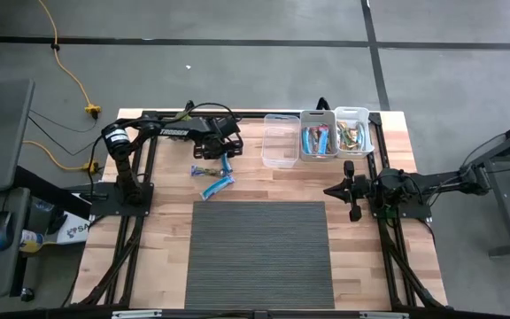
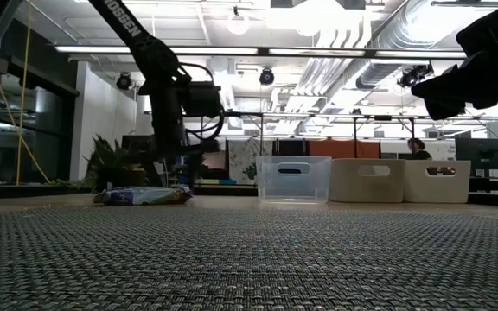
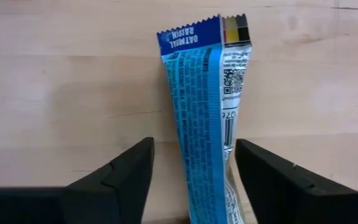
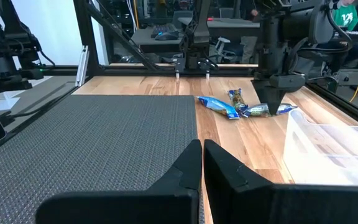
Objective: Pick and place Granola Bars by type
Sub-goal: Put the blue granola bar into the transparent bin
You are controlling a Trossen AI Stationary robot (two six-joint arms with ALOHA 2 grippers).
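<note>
A blue-and-white wrapped granola bar [image 3: 199,112] lies flat on the wooden tabletop. My left gripper [image 3: 194,149] points down over it, open, one finger on each side, a gap showing between each finger and the wrapper. In the high view this gripper [image 1: 226,158] is a little left of the table's centre. Two more bars lie just near of it: a blue one [image 1: 218,184] and a multicoloured one [image 1: 206,171]. My right gripper [image 4: 201,152] is shut and empty, waiting level at the table's right side [image 1: 333,190].
Three bins stand in a row at the far edge: an empty clear one [image 1: 281,142], one with blue bars [image 1: 319,140], and one with yellow-green bars [image 1: 353,135]. A grey woven mat [image 1: 259,252] covers the near middle of the table.
</note>
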